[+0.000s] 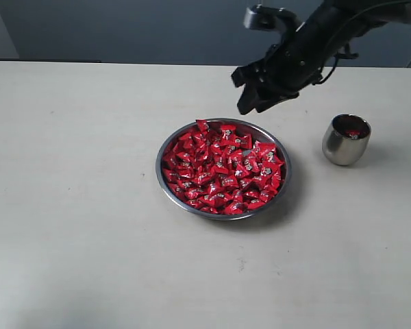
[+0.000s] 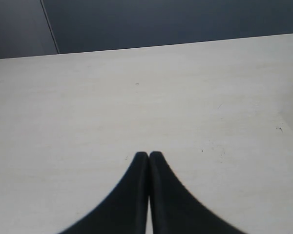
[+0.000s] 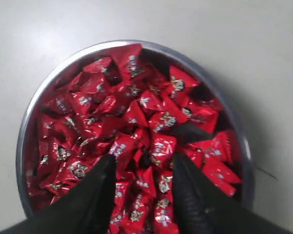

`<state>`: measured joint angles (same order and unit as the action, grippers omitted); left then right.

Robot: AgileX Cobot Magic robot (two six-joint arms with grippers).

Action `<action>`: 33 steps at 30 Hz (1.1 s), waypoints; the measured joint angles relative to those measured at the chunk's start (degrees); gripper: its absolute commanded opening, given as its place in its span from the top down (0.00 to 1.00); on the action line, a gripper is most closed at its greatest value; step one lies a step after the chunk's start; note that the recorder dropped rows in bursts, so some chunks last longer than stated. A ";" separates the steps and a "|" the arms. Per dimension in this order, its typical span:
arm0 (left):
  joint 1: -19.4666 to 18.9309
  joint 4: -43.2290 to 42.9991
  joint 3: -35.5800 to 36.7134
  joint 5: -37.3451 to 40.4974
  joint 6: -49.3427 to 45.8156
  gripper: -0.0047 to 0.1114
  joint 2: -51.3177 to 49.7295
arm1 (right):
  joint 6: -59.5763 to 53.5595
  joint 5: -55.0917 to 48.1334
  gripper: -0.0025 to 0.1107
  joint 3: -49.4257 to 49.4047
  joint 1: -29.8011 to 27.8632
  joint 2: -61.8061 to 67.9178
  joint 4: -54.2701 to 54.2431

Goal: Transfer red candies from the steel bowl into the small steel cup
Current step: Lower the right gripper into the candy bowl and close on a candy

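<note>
The right hand [image 3: 144, 163] is hovering with fingers apart and nothing between them, above the steel bowl [image 1: 158, 164] at its far rim. The red candies [image 1: 222, 168] are lying directly beneath in the bowl, jumbled, sharing no long axis. The small steel cup [image 1: 339, 151] is standing upright near the bowl's right side. The left hand [image 2: 149, 155], fingers together, is sitting farther from the bowl.

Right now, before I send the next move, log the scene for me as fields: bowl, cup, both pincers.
steel bowl: on the table, filled with red candies
small steel cup: upright, right of the bowl in the exterior view, apart from it, at least one candy inside
right pincer: open, empty, poised over the bowl
left pincer: shut, empty, over bare table
</note>
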<state>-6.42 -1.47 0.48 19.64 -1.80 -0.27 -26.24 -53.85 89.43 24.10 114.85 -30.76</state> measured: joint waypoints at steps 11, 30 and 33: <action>0.00 0.00 0.00 0.00 0.00 0.96 0.00 | 17.44 -1.09 0.64 2.68 11.65 5.81 18.31; 0.00 0.00 0.00 0.00 0.00 0.96 0.00 | 20.10 -1.91 0.64 8.65 17.33 11.95 26.97; 0.00 0.00 0.00 0.00 0.00 0.96 0.00 | 20.21 -2.15 0.64 8.76 17.33 12.17 27.02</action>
<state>-6.42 -1.47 0.48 19.64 -1.80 -0.27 -6.03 -56.00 98.19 41.43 127.03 -3.74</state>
